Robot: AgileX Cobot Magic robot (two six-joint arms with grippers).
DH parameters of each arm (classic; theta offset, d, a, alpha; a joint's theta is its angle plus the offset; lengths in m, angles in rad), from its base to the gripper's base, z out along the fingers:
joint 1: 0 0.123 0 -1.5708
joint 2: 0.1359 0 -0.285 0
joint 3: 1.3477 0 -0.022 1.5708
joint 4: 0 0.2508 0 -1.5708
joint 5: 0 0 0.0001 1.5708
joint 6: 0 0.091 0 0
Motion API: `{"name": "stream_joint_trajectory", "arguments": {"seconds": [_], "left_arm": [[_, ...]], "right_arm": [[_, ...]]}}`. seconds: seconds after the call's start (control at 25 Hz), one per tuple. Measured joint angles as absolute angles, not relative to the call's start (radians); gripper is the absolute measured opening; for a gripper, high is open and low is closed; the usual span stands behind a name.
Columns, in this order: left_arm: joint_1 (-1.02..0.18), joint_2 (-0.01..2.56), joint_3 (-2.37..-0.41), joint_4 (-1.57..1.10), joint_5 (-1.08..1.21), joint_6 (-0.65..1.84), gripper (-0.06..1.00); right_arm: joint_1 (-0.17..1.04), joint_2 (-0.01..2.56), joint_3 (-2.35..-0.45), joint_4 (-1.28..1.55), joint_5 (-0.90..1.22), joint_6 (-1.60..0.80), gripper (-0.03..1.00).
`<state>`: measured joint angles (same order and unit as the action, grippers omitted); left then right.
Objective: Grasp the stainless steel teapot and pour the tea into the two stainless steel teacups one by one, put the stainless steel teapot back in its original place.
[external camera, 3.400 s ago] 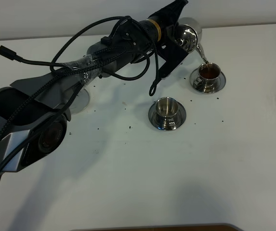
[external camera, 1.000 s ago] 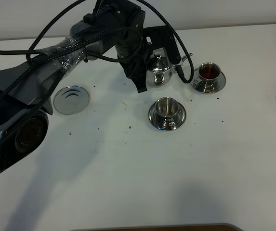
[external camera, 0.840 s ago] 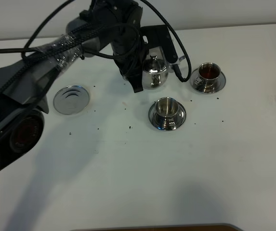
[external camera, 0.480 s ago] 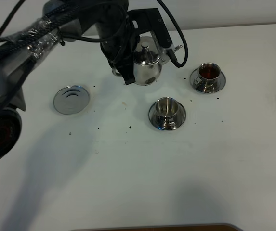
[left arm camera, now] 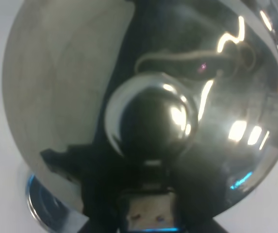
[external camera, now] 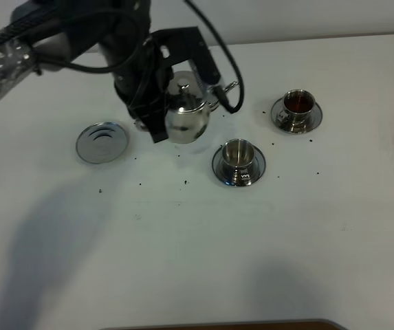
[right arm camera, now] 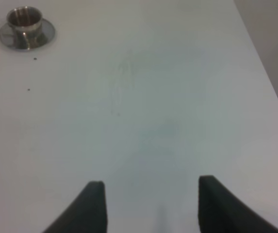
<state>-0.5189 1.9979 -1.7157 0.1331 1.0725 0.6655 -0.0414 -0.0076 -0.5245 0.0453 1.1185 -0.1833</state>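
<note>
Exterior high: the shiny stainless steel teapot (external camera: 186,120) is clamped in the left pincer (external camera: 172,84). Reddish-brown tea (external camera: 296,102) is seen in the farther flared steel teacup (external camera: 297,110), none in the nearer teacup (external camera: 238,154). The round steel coaster (external camera: 102,142) is bare. Left wrist: mostly the knobbed lid (left arm camera: 151,124) is shown. Right wrist: the right pincer (right arm camera: 151,206) is held apart, empty. One pour is judged done; the second pour and the return remain.

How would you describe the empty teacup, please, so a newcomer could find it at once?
On the white table, two steel teacups stand right of the teapot that the left gripper holds. Take the nearer teacup, closest to the teapot: it is empty, while the far teacup holds reddish-brown tea.
</note>
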Motion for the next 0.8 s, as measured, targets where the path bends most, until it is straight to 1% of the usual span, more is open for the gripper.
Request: {"name": "stream_joint_trajectory", "arguments": {"seconds": [0.16, 0.32, 0.64, 0.8], "left_arm": [[-0.495, 1.917, -1.523, 0.149, 0.911, 0.666, 0.25], [-0.491, 1.907, -1.412, 0.183, 0.786, 0.666, 0.25], [-0.491, 1.906, -1.381, 0.216, 0.688, 0.671, 0.25], [-0.491, 1.906, -1.381, 0.217, 0.661, 0.727, 0.25]], "right_arm": [[-0.041, -0.008, -0.524, 0.045, 1.119, -0.183, 0.43], [-0.041, -0.008, -0.524, 0.045, 1.119, -0.183, 0.43], [-0.041, -0.008, -0.524, 0.045, 1.119, -0.184, 0.43], [-0.041, -0.008, -0.524, 0.045, 1.119, -0.183, 0.43]]}}
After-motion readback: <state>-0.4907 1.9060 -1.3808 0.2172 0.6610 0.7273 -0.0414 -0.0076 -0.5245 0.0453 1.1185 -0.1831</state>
